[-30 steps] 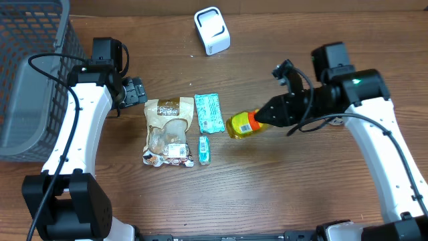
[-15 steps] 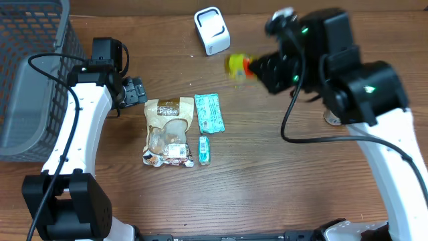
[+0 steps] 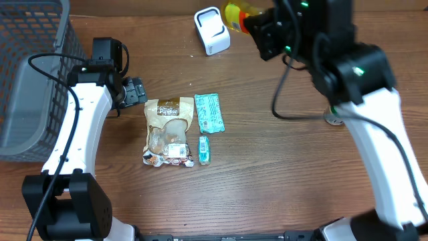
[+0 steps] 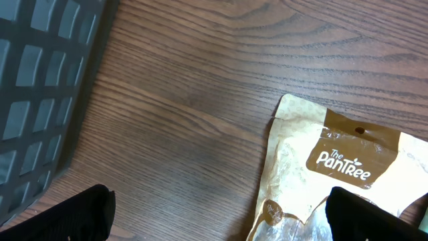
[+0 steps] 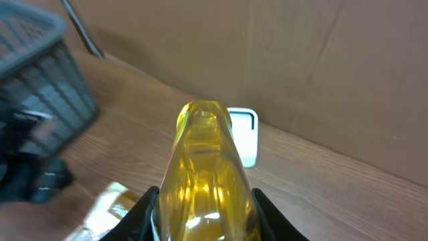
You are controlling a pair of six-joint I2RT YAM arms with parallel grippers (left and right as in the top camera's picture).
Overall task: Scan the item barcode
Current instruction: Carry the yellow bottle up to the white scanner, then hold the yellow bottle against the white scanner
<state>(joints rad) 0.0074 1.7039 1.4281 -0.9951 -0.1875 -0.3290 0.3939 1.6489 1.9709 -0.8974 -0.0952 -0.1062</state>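
Right gripper (image 3: pixel 259 25) clamped on yellow bottle (image 3: pixel 237 12), far desk edge, beside scanner (image 3: pixel 212 30). Likely rigid, slick plastic, so grip mid-body. Left gripper (image 3: pixel 137 92) jaws apart.

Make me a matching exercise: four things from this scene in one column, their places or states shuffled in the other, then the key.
1 yellow bottle
2 white scanner
3 brown pouch
4 grey basket

A lying flat beside teal packets
B far left in overhead view
C clamped in right gripper
D standing on the wood, top centre of overhead view

Pairs: 1-C, 2-D, 3-A, 4-B
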